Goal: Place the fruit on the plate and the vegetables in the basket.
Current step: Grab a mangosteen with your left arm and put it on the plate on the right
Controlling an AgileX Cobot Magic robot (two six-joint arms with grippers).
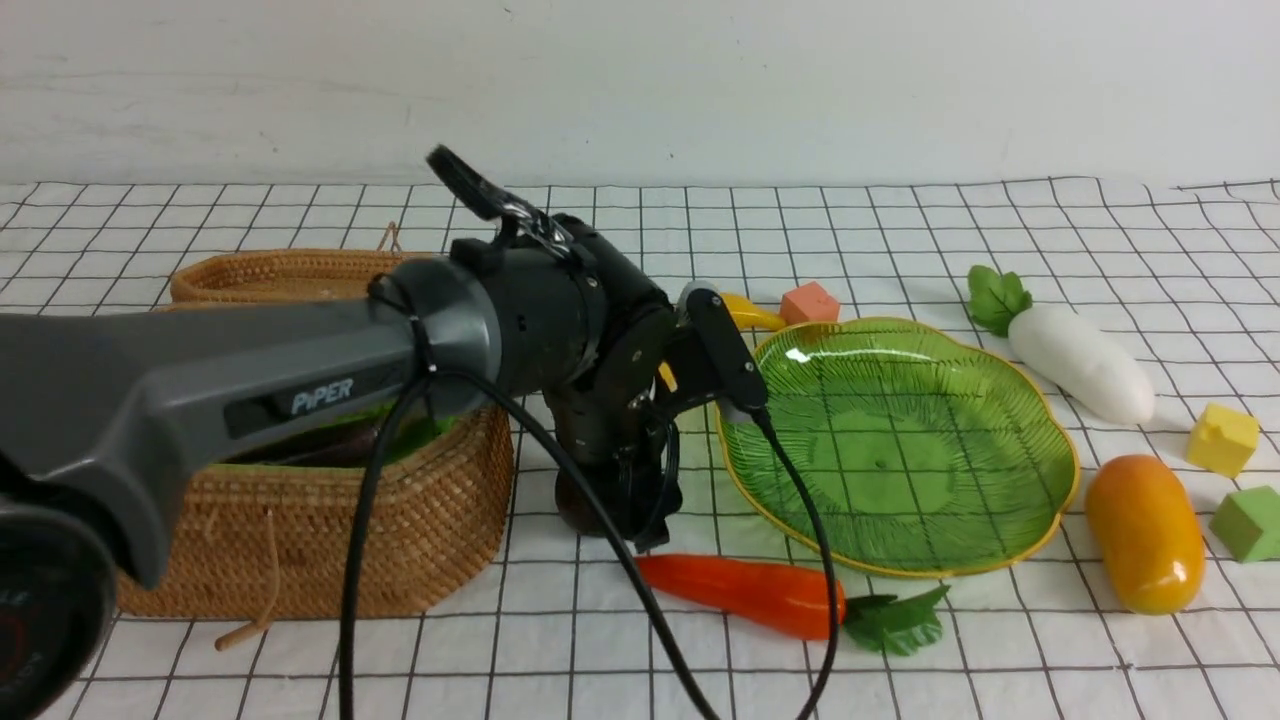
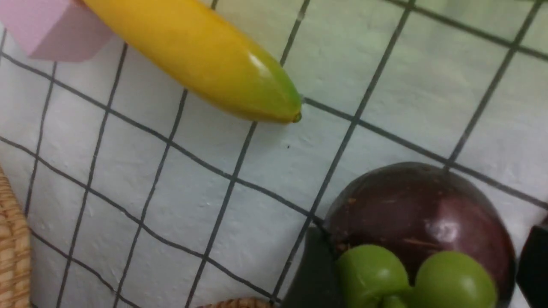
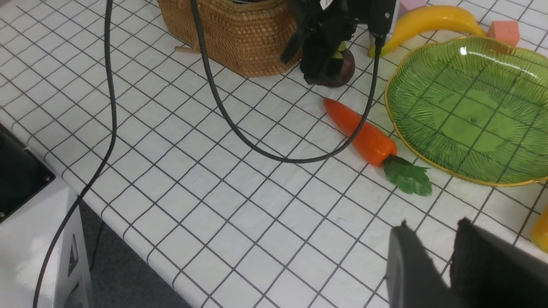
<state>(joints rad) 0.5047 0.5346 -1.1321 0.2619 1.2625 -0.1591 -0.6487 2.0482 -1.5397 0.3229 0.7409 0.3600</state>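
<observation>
My left gripper [image 1: 620,520] points down beside the basket [image 1: 300,530]. It is open, with its jaws either side of the dark-purple mangosteen [image 2: 419,205], which rests on the cloth; a thin gap shows at one finger. The banana [image 2: 205,55] lies just beyond it. The green plate [image 1: 900,450] holds nothing. The carrot [image 1: 745,592] lies in front of the plate, the white radish [image 1: 1080,362] behind it to the right, and the mango [image 1: 1145,530] at its right. A dark eggplant [image 1: 335,445] lies in the basket. My right gripper [image 3: 432,224] is empty, narrowly open, above the near cloth.
The shallow rattan lid [image 1: 290,275] lies behind the basket. Foam cubes stand about: orange [image 1: 810,300] behind the plate, yellow [image 1: 1222,438] and green [image 1: 1248,522] at far right, pink [image 2: 47,25] by the banana. The left arm's cable [image 3: 239,128] loops over the cloth near the carrot.
</observation>
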